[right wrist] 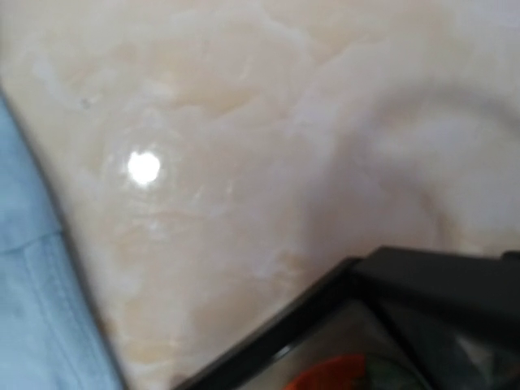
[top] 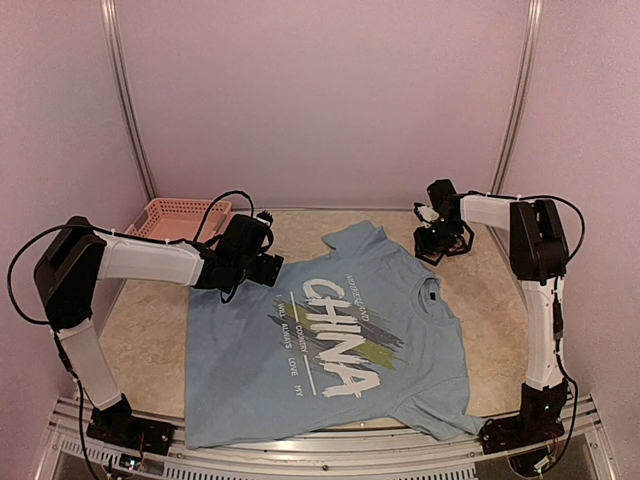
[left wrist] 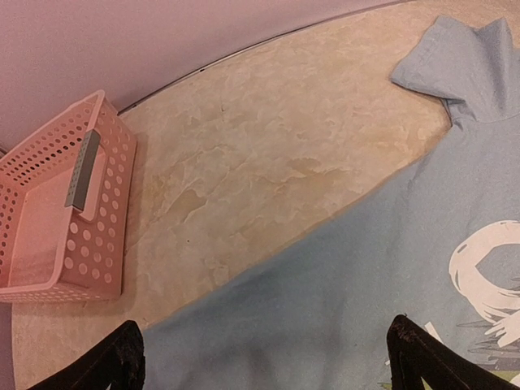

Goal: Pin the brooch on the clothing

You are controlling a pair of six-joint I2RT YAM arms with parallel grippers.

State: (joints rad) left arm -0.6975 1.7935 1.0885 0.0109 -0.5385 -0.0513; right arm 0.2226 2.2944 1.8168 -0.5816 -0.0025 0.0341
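Top view: the T-shirt [top: 330, 340] lies spread flat and front up on the table [top: 150, 330], with its collar toward the right arm and its hem toward the left. It is soft light blue cloth with large white brushed "CHINA" lettering, green and dark streaks and a dark inner collar. The left gripper [top: 268, 268] sits over the far corner of the hem. The right gripper [top: 440, 243] is over bare table just beyond the far sleeve, beside the cloth and not on it; from here I cannot tell how its jaws stand. A pink basket [top: 180, 215] sits at the far left corner, apart from the shirt.

Left wrist view: two dark fingers [left wrist: 126, 357] stand as wide apart as they go, holding nothing. Blue fabric fills the gap below them, and the shirt's far side edge runs diagonally across mottled beige stone-look tabletop. The basket is rectangular perforated plastic with a flat grey strip [left wrist: 83, 171] on the handle at its rim.

Right wrist view: it is blurred. The glossy tabletop carries a bright reflection, and the shirt's stitched edge runs down the left side. An angular black gripper part fills the lower right, well apart from the cloth. A small orange-red patch [right wrist: 329, 375] shows beneath it, but I cannot identify it, nor tell the jaw opening
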